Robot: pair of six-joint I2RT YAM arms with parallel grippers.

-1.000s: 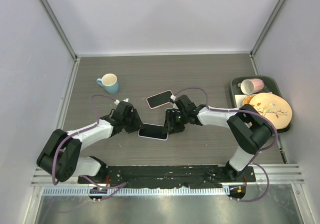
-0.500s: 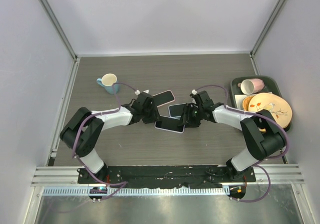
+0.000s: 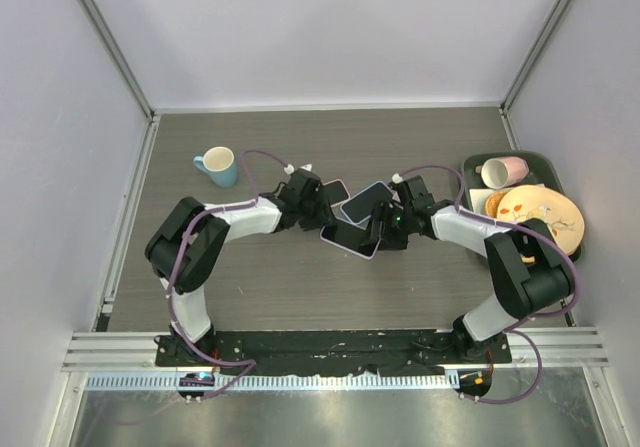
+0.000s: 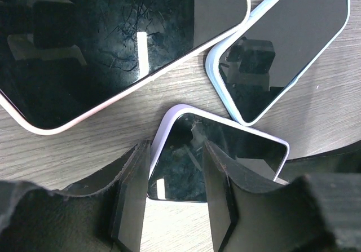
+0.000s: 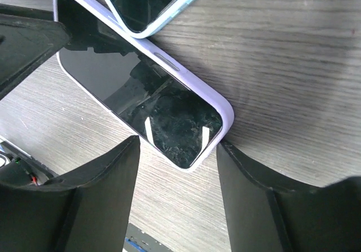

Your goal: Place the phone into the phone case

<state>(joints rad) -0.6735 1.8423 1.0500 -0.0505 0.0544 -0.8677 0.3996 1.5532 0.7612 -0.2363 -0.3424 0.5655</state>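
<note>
Change over the last second: both arms are sliding the phone point(image 5: 130, 88) up and right across the tabletop point(image 3: 250, 297). It is now lying flat at centre, close beside the two other handsets. It was sitting slightly nearer the arm bases a second ago.

The phone is sitting inside the lilac case point(image 5: 192, 80), with the rim wrapping every visible edge, so seating looks done or nearly done. I can't confirm all corners are snapped in.

The right claw point(image 5: 177, 145) is spreading wider than a moment ago. One finger is touching the case corner, the other is standing clear of it, so it isn't clamping anything and is probably letting go.

The left claw point(image 4: 176, 156) is straddling the opposite corner with its fingers part-way apart. One is against the case edge, the other is overlapping the screen. I cannot tell whether it is pinching or just resting there.

Counts:
- Handsets: three, being the lilac one, a pink-edged phone point(image 3: 330, 191) and a blue-cased phone point(image 3: 365, 202), the last two lying screen-up just beyond it.
- Blue mug point(image 3: 217, 165): one, standing well apart on the left.
- Tray point(image 3: 470, 182): one, sitting at the far right.
- Pink cup point(image 3: 503, 171): one, on the tray.
- Patterned plate point(image 3: 542, 222): one, on the tray.
- Arms: two.
</note>
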